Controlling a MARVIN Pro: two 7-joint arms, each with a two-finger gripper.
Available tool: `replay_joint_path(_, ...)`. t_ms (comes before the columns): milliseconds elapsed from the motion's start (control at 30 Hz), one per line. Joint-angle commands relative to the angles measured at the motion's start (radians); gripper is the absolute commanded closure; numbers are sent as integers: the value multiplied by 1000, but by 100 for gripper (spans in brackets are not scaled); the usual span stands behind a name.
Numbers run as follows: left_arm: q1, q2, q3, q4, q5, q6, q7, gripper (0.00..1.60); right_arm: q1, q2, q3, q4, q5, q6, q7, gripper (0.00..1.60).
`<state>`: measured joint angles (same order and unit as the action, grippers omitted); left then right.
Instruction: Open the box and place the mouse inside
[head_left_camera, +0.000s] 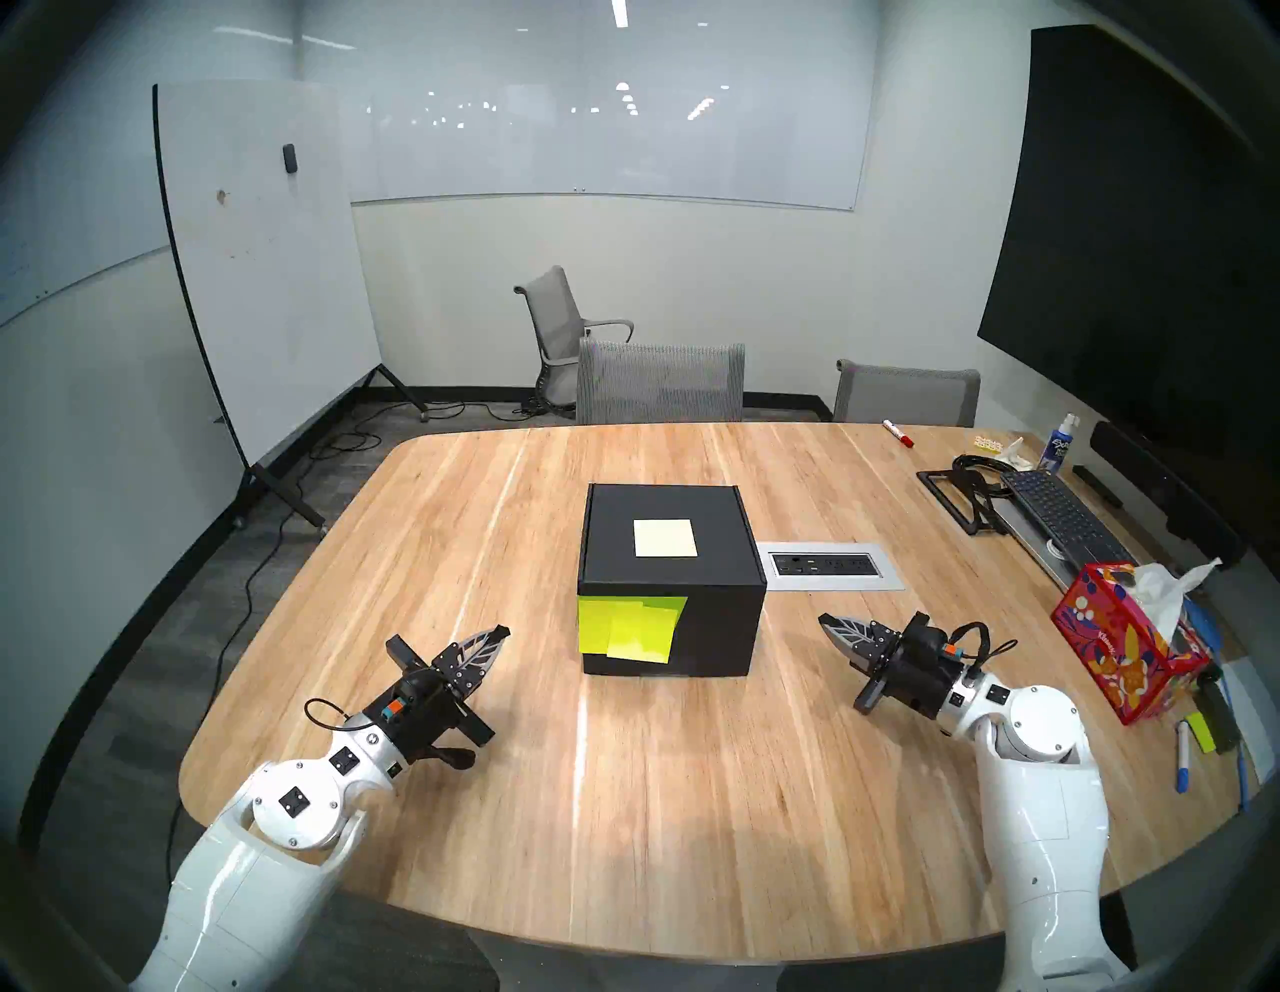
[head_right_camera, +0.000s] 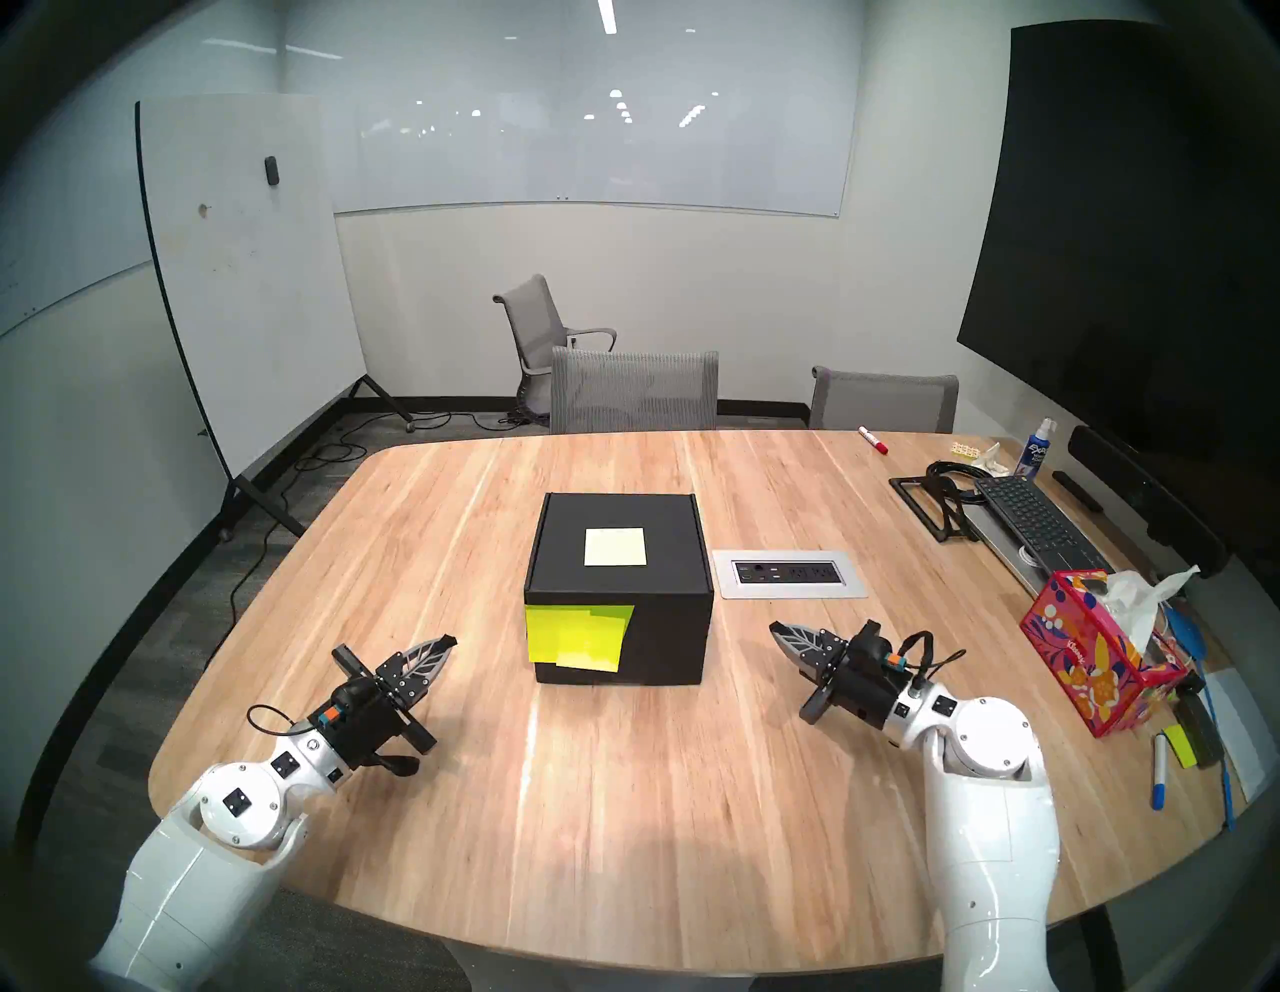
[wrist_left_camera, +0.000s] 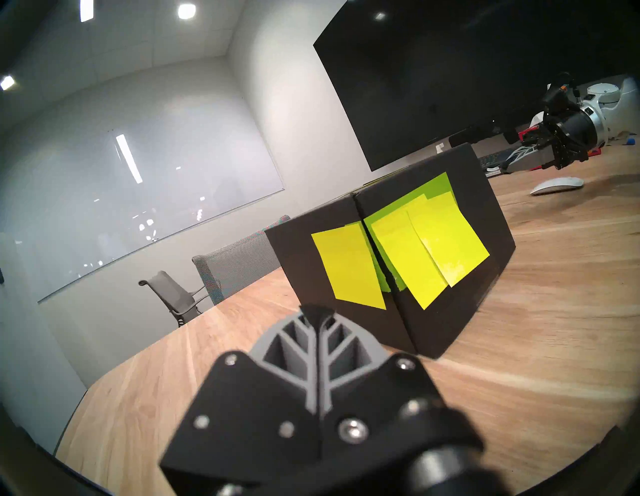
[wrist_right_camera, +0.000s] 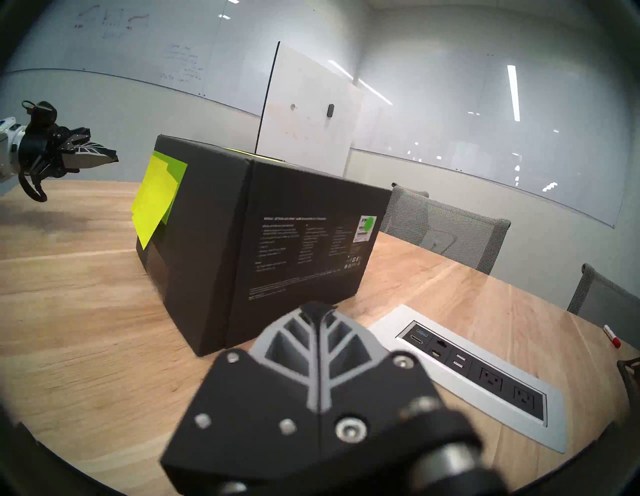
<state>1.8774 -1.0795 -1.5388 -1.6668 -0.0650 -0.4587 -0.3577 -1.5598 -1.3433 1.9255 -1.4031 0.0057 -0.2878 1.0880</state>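
Matte black cardboard box (head_left_camera: 668, 575), lid shut, yellow sticky notes (head_left_camera: 627, 627) on its front, sits on the pale wood-grain desk (head_left_camera: 485, 762) between left tool (head_left_camera: 500, 634) and right tool (head_left_camera: 825, 621), both clamped shut, empty; smooth white rounded mouse (wrist_left_camera: 557, 185) beyond.

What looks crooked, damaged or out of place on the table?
The yellow sticky notes on the box stand out. Several overlap at crooked angles on its near face, and some wrap round the corner. The box itself sits closed and looks undamaged. Nothing appears spilled.
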Motion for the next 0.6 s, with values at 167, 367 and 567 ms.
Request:
replay_joint_path(167, -36, -7, 13, 4, -3, 3, -8, 160, 22, 2, -1, 8, 6, -3, 5, 160)
replay_joint_path(367, -38, -5, 15, 14, -6, 1, -13, 160, 17, -2, -5, 5, 4, -2, 7, 160)
replay_joint_path(567, -37, 2, 15, 12, -4, 3, -21, 160, 12, -3, -6, 0, 4, -2, 7, 160)
